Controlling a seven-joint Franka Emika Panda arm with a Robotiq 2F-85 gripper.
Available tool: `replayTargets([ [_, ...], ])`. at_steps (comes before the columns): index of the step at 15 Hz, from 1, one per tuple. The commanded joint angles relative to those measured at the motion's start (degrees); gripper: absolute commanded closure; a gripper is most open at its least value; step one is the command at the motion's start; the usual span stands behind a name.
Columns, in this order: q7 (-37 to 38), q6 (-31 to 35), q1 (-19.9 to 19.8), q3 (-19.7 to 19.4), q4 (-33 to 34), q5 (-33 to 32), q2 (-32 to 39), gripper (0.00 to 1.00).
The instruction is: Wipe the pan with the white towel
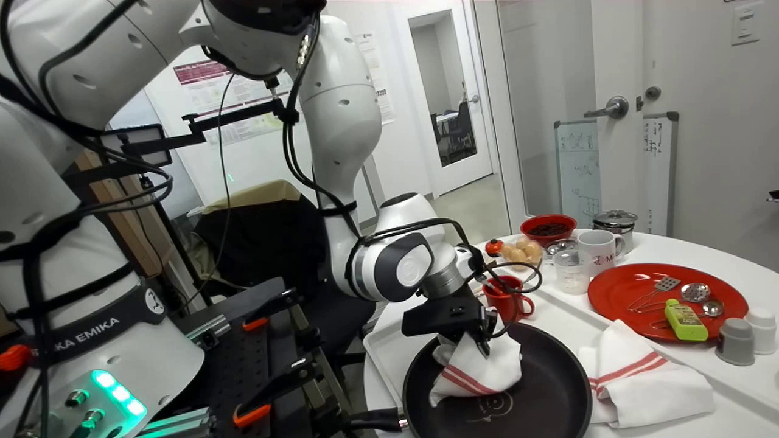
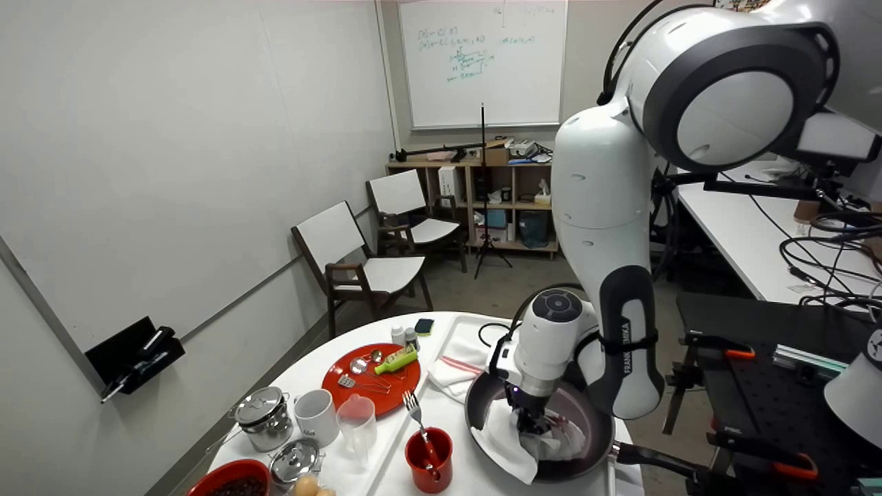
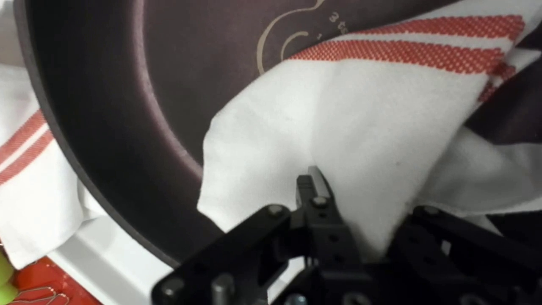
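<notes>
The large black pan (image 1: 551, 380) sits on the white table, in both exterior views. Bunched inside it is the white towel (image 1: 481, 368), its red stripes facing up in the wrist view. My gripper (image 1: 484, 342) points down over the pan, shut on the white towel (image 3: 271, 123), which rises between the fingers (image 3: 332, 239). Cloth covers the far fingertip in the wrist view. In an exterior view a corner of the white towel (image 2: 506, 441) reaches the pan's rim. Part of the dark pan floor (image 3: 203, 55) with a pale printed mark is bare.
Another red-striped white cloth (image 1: 645, 383) lies right beside the pan. A red mug (image 2: 428, 463) with a fork stands close to the rim. The pan's handle (image 2: 654, 458) sticks out over the table edge. Farther off are a red tray (image 1: 614, 289) with utensils and small cups (image 1: 735, 344).
</notes>
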Motion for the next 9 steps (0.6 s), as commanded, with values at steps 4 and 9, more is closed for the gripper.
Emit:
replayTargets([
  [4,-0.7,-0.2,-3.1,3.1,2.1,0.2,3.4,0.97],
  [9,-0.3,-1.6,-10.9,3.7,4.6,-0.7,3.0,0.97],
])
